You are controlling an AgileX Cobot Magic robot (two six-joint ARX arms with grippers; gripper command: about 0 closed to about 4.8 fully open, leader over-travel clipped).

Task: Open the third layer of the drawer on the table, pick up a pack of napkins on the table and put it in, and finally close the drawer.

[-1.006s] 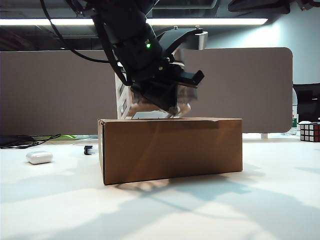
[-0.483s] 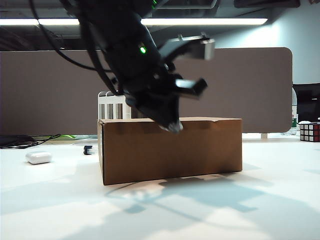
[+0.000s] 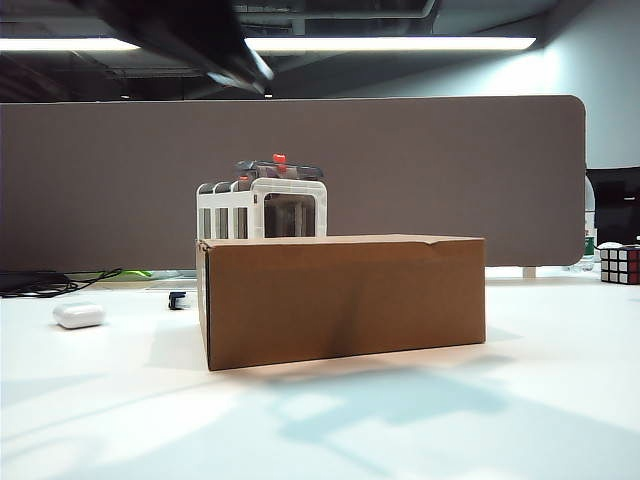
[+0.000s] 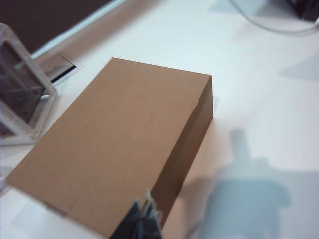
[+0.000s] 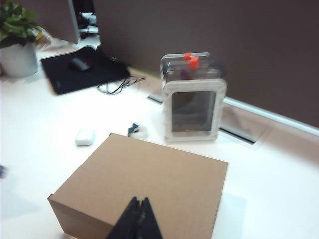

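- Left gripper [image 4: 144, 219]: jaws pressed together, nothing between them; hangs over one end of the cardboard box [image 4: 114, 149], cabinet off to the side.
- Right gripper [image 5: 135, 219]: jaws together too, empty; hangs above the near edge of the box, facing the drawer [image 5: 193, 97] beyond it.
- Exterior view: only a dark blurred bit of arm [image 3: 190, 35] at the top; both grippers well above the table [image 3: 450, 420].
- Drawer cabinet sits behind the box, white frame lying on its back in the right wrist view, red-orange knobs [image 5: 191, 59] pointing up.
- Smoky plastic fronts, one standing up above the frame, higher than the others; third layer hard to single out, unclear if it is the one partly out.
- Dark purplish shape faintly visible through the plastic, near the knobs; likely the napkins already inside, but too blurred to confirm.
- No pack of napkins seen on the table in any view.
- Judgement: task looks nearly finished: drawer not fully shut, grippers empty and clear.
- Also there: small white case [image 3: 78, 315], Rubik's cube [image 3: 620, 264], potted plant [image 5: 19, 45].
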